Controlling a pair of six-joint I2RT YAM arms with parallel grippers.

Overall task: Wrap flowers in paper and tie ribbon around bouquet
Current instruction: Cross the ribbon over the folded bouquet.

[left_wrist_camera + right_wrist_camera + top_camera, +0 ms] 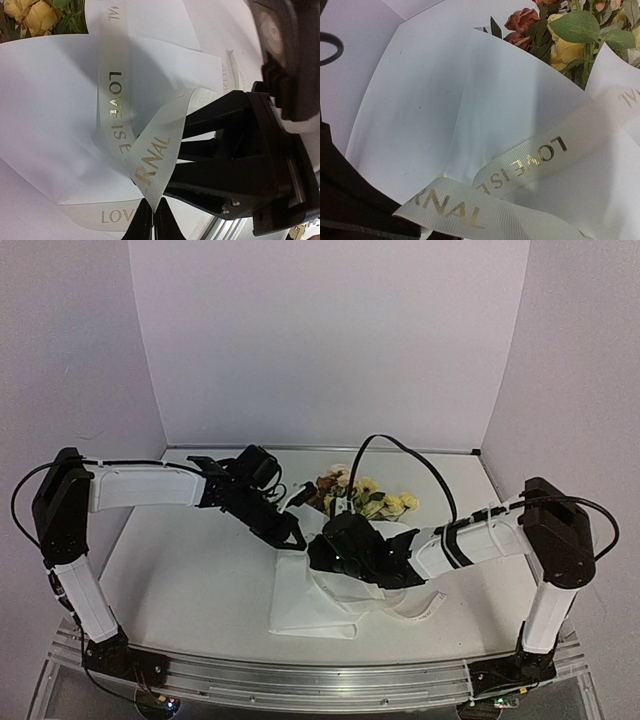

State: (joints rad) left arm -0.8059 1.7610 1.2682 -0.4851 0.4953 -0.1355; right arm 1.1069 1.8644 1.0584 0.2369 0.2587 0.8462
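The bouquet lies mid-table: white paper (310, 605) wrapped round the flowers (365, 495), whose yellow and pink blooms stick out at the far end. The cream ribbon (112, 100), printed in gold letters, crosses the paper (45, 110) and folds back on itself. My left gripper (152, 217) is shut on the ribbon's pointed end. Close on the right, my right gripper (181, 150) has its fingers (215, 112) parted, with the ribbon lying over their tips. In the right wrist view the ribbon (520, 162) and blooms (567, 50) show, and a dark finger of my own at the lower left.
Both arms meet over the bouquet's middle, the left gripper (292, 537) nearly touching the right gripper (328, 548). A black cable (400, 448) arcs above the flowers. A metal rail (300, 675) runs along the near edge. White walls close the back and sides.
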